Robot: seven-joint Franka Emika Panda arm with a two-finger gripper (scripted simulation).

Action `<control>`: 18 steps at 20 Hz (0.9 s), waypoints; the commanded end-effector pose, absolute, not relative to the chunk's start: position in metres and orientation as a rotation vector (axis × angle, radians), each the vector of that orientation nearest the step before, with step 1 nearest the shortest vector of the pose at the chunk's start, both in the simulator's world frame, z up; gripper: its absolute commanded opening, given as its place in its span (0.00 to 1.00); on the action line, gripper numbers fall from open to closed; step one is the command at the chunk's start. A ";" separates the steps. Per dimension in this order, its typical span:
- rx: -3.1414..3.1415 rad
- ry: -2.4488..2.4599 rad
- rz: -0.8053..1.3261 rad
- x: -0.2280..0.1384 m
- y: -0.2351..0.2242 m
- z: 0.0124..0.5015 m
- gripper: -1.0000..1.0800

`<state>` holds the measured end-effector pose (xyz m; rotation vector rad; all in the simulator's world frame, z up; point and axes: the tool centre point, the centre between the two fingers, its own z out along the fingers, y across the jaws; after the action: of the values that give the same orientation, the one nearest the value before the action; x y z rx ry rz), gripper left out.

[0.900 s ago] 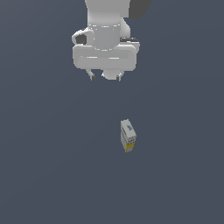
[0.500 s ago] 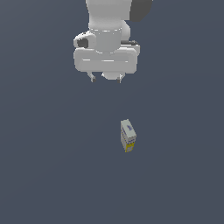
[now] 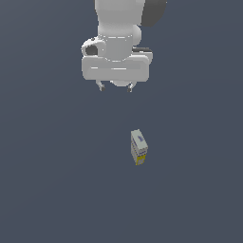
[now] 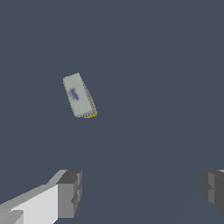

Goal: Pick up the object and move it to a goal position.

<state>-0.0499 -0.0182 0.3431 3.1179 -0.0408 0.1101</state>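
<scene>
Your gripper (image 3: 116, 87) hangs with blocky grey fingers (image 4: 69, 194) spread wide, gripping nothing; the object (image 3: 138, 147), a small matte box, lies well apart on the flat grey floor (image 3: 47, 180).

You're looking at a simulator scene, not a real room. One flat, even slate-grey ground (image 3: 42, 190) fills both views to every edge, with no edges, corners, walls or furniture showing, so you can't call it a desk. Everything is plain render: the white arm (image 3: 116, 57) has smooth untextured shells, the small box (image 3: 138, 147) is blocky with a blurred blue mark, and the grey fingers (image 4: 70, 192) in the wrist view are simple faceted blocks. Lighting is uniform, with hardly a shadow.
</scene>
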 end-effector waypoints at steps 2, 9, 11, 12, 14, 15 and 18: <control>3.117 -0.015 0.104 -0.044 -0.015 0.338 0.96; 3.113 0.094 0.082 -0.022 0.002 0.315 0.96; 3.112 0.139 0.073 -0.013 0.009 0.305 0.96; 3.111 0.163 0.068 -0.008 0.013 0.299 0.96; 3.109 0.217 0.058 0.002 0.022 0.286 0.96; 3.108 0.246 0.052 0.007 0.027 0.279 0.96; 3.105 0.325 0.036 0.021 0.040 0.258 0.96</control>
<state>0.0141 0.0334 0.2687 3.1069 0.2849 0.0437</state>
